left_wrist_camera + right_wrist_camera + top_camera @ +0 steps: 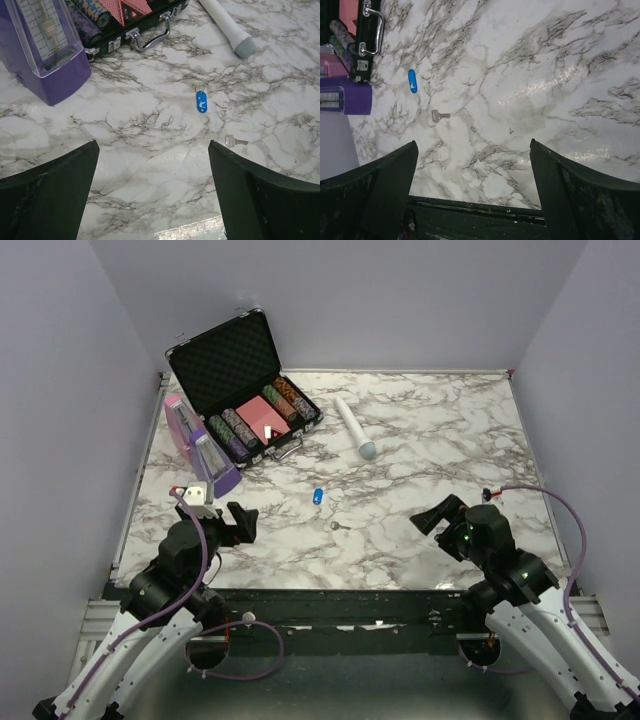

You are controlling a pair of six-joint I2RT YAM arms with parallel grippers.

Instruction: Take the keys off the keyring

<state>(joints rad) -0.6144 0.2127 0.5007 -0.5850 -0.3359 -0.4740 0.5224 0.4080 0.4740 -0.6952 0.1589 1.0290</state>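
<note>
A small blue keyring (pixel 318 495) lies flat on the marble table, near its middle; the wrist views show the same keyring (pixel 201 101) (pixel 412 80). One tiny silver key (pixel 339 526) lies loose just in front of it and apart from it, also visible as the key (pixel 235 141) (pixel 439 116). My left gripper (pixel 240 520) hovers open at the near left, well short of both. My right gripper (pixel 437 517) hovers open at the near right. Nothing sits between either pair of fingers (pixel 55 190) (pixel 580 190).
An open black case of poker chips (pixel 250 390) stands at the back left, with a purple metronome (pixel 200 445) beside it. A white wand (pixel 355 426) lies behind the keyring. The table's near edge (pixel 485 207) runs right below my right gripper.
</note>
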